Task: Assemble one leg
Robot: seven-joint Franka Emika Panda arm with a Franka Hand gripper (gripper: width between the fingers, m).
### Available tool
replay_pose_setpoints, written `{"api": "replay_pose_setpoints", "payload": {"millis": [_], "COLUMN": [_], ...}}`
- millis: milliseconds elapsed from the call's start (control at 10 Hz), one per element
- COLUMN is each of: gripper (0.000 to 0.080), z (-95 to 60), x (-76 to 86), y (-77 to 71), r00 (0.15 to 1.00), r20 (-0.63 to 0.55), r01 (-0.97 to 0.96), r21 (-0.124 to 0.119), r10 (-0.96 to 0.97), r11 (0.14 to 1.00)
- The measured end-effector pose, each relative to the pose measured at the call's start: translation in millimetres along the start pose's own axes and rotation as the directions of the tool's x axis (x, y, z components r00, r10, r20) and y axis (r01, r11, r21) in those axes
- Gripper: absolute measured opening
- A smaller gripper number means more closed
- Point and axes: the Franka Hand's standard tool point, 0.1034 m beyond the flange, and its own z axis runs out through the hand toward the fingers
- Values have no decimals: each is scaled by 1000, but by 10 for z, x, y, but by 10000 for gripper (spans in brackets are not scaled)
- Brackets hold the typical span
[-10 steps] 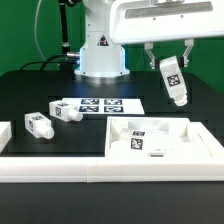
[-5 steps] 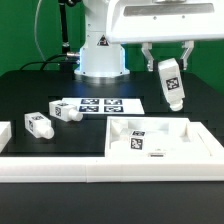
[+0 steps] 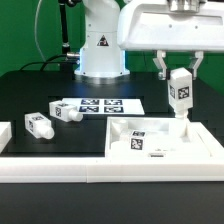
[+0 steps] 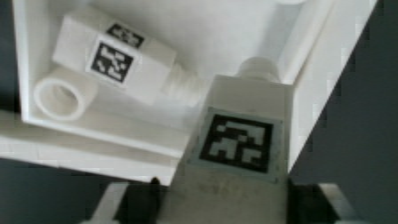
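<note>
The black counter (image 3: 40,88) carries a handful of white parts. The marker board (image 3: 100,105) lies flat near its middle. At that board's end on the exterior view's left, a loose leg (image 3: 68,113) lies on its side. A second loose leg (image 3: 40,124) lies nearer and further left, apart from the first. A white piece (image 3: 4,133) is cut off by the left edge. The large white panel (image 3: 200,142) sits near right, and the robot's base (image 3: 100,58) stands at the far side.

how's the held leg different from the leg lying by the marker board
The held leg stands upright; the loose leg lies on its side. The held leg is clamped in the gripper at the panel's corner; the loose leg rests free on the table. Both are small white tagged posts.
</note>
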Motion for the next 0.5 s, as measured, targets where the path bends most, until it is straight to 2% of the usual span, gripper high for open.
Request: {"api": "replay_pose_setpoints", "payload": {"millis": [100,200,500], "gripper": [317,317,317], "z": [-30,-46,-31], "x": [94,121,105], "y": [-26,7,-12], "r00": [1000,999,999], "r20": [-14,2,3], "r01": [25,47,50], "r21": [-4,-2,0], "r10": [-25,-47,-50], "r11": [1000,999,999]}}
